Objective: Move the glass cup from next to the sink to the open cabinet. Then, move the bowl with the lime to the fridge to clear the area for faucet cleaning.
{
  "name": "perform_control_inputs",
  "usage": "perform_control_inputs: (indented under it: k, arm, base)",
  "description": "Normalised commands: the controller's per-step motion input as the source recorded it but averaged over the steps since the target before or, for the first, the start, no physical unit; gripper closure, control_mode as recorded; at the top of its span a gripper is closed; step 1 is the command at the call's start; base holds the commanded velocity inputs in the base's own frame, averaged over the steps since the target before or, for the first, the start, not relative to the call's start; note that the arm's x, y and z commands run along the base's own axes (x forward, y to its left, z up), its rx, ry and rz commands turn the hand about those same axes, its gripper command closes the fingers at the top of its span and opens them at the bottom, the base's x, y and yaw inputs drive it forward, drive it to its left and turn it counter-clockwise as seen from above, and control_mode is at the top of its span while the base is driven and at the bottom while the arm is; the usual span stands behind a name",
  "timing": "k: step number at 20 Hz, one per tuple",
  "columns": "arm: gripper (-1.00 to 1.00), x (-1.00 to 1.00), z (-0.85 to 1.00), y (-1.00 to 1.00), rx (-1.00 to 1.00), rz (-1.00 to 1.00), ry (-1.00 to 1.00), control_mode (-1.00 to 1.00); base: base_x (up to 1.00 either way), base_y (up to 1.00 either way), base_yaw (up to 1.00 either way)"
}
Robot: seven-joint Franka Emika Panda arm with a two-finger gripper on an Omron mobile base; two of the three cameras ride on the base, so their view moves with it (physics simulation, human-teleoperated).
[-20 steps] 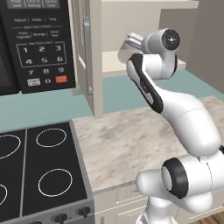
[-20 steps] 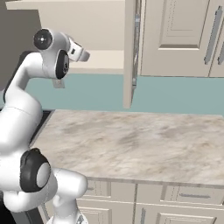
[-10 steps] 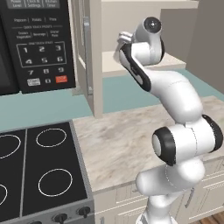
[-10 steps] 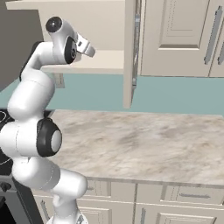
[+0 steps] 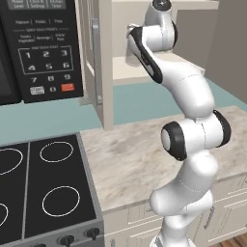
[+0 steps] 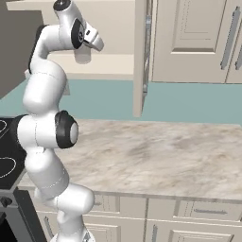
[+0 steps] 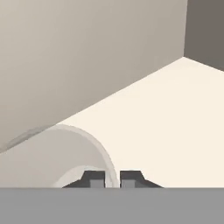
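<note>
Reaching high into the open cabinet [image 5: 159, 72], above its pale cream shelf [image 7: 162, 127]. Clamped by the gripper [image 7: 113, 178] on the rim of the glass cup [image 7: 52, 155]: clear, pale, round-walled, curving up left of the fingertips [image 7: 94, 178], over the shelf.

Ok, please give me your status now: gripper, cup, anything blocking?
Gripper pinching the glass cup by its rim, inside the open cabinet. Cup at shelf level. Nothing in the way.
</note>
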Motion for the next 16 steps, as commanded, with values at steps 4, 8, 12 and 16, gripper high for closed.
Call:
perform_control_inputs:
  k: [4, 8, 12, 16]
  arm:
    - [-1.0, -0.08, 0.0, 0.0, 0.0, -0.01, -0.08, -1.0]
    - [-1.0, -0.82, -0.04, -0.11, 0.0, 0.0, -0.29, -1.0]
    - [-1.0, -1.0, -0.79, -0.55, 0.0, 0.0, -0.41, -1.0]
    - [-1.0, -1.0, -1.0, -0.61, 0.0, 0.0, -0.31, -1.0]
  base:
    - [0.0, 0.0, 0.0]
    - [0.0, 0.0, 0.0]
    - [0.0, 0.0, 0.0]
    - [0.0, 0.0, 0.0]
